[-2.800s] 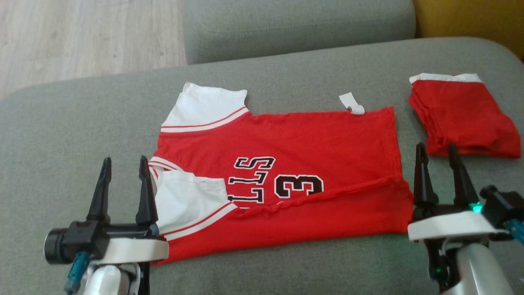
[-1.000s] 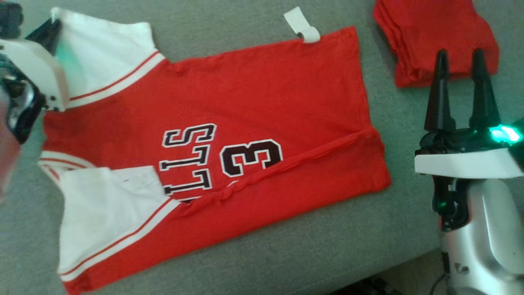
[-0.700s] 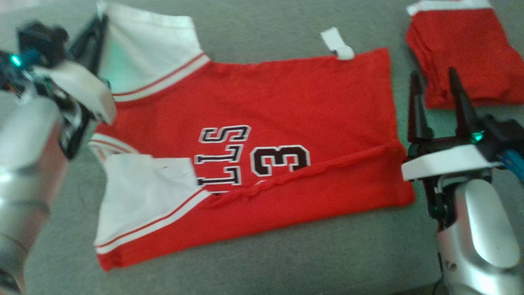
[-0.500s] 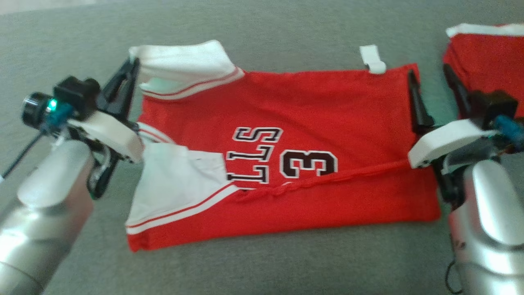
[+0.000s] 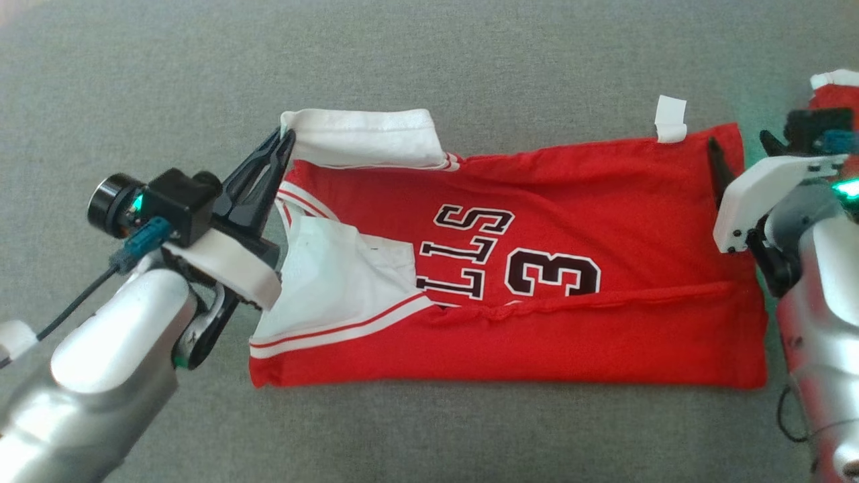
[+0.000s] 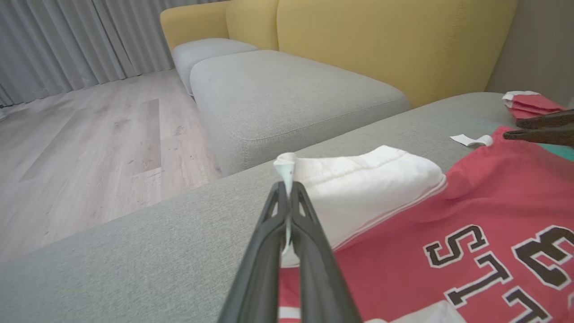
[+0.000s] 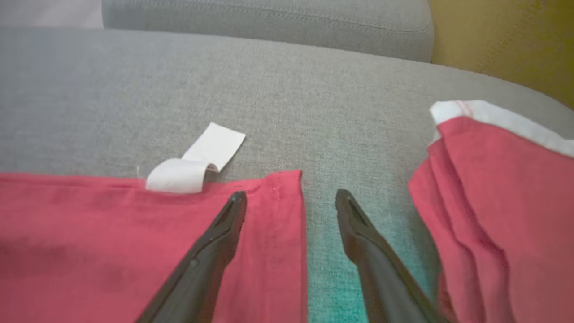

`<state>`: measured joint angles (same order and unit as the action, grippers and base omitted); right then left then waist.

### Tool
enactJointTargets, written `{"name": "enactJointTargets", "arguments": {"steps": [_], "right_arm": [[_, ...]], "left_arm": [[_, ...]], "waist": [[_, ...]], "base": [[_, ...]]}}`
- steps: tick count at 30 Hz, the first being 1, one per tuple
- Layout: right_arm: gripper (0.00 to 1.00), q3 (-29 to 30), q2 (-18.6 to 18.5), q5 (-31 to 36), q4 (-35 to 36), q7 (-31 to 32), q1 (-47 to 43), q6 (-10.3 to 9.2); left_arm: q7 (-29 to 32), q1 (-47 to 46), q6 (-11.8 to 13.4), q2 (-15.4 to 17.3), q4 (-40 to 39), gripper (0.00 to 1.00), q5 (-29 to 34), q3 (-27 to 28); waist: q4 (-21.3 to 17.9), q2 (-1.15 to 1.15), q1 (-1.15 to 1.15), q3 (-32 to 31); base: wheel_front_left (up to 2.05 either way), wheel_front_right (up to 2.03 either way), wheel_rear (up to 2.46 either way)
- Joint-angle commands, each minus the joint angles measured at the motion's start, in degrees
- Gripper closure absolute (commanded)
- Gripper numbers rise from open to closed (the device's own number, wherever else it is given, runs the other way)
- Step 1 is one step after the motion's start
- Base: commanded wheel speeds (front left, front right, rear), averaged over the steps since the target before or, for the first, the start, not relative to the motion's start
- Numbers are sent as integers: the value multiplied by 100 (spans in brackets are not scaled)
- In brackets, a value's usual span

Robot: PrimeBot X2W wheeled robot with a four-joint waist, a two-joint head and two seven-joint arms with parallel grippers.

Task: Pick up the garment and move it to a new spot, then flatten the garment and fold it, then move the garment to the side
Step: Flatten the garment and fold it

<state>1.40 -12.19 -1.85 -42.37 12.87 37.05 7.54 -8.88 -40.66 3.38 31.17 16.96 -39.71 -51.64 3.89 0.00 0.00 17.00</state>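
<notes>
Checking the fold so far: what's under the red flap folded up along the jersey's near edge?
The jersey's own front: its black lettering and the 3 run under the flap. What continues beneath is covered.

Overhead head, low wrists, shared garment (image 5: pixel 570 201)

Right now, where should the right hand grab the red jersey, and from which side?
Take the far hem corner of the jersey, beside the white tag, coming from the hem side. That edge lies flat, and the open right hand straddles it, one finger over cloth.
</notes>
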Motion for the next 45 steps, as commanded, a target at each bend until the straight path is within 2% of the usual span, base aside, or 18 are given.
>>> {"name": "enactJointTargets", "arguments": {"steps": [1, 9, 10, 11, 12, 13, 17, 23, 30, 33, 40, 45], "right_arm": [[0, -173, -137, 87, 22, -27, 237, -5], [0, -589, -283, 211, -888, -33, 724, -5], [4, -661, -293, 202, -991, -21, 771, -5], [52, -741, -310, 197, -1075, -38, 820, -5], [87, -826, -326, 189, -1144, -73, 868, -5], [100, -908, -334, 164, -1206, -108, 914, -5], [100, -1104, -357, 22, -1304, -309, 1078, -5], [100, -1351, -345, -418, -1221, -927, 1462, -5], [100, -1749, -330, -994, -916, -1581, 1963, -5], [100, -1896, -349, -1155, -867, -1781, 2180, -5], [100, -1947, -350, -1421, -1017, -2198, 2673, -5], [100, -1950, -354, -1489, -1209, -2466, 2857, -5]], "left_arm": [[30, -159, 60, 292, -220, 100, 81, 223], [165, -243, 114, 318, -520, 100, 140, 159], [175, -260, 116, 320, -523, 100, 144, 158], [185, -277, 120, 321, -520, 100, 144, 159], [196, -291, 123, 321, -512, 100, 140, 161], [206, -306, 121, 324, -497, 100, 135, 163], [239, -352, 144, 349, -414, 100, 122, 187], [281, -635, 214, 412, -82, 100, 54, 383], [249, -1452, 39, 379, 680, 100, 211, 500], [137, -1920, -56, 293, 1121, 100, 400, 484], [-341, -2975, -87, -113, 2323, 100, 780, 503], [-565, -3383, -115, -357, 2952, 100, 910, 596]], "waist": [[7, 0, 0, 45], [92, 0, 0, 188], [98, 0, 0, 193], [102, 0, 0, 196], [104, 0, 0, 196], [100, 0, 0, 192], [51, 0, 0, 167], [-118, 0, 0, 153], [-334, 0, 0, 320], [-403, 0, 0, 415], [-471, 0, 0, 598], [-457, 0, 0, 619]], "base": [[0, 0, 0], [0, 0, 0], [0, 0, 0], [0, 0, 0], [0, 0, 0], [0, 0, 0], [0, 0, 0], [0, 0, 0], [0, 0, 0], [0, 0, 0], [0, 0, 0], [0, 0, 0]]}}
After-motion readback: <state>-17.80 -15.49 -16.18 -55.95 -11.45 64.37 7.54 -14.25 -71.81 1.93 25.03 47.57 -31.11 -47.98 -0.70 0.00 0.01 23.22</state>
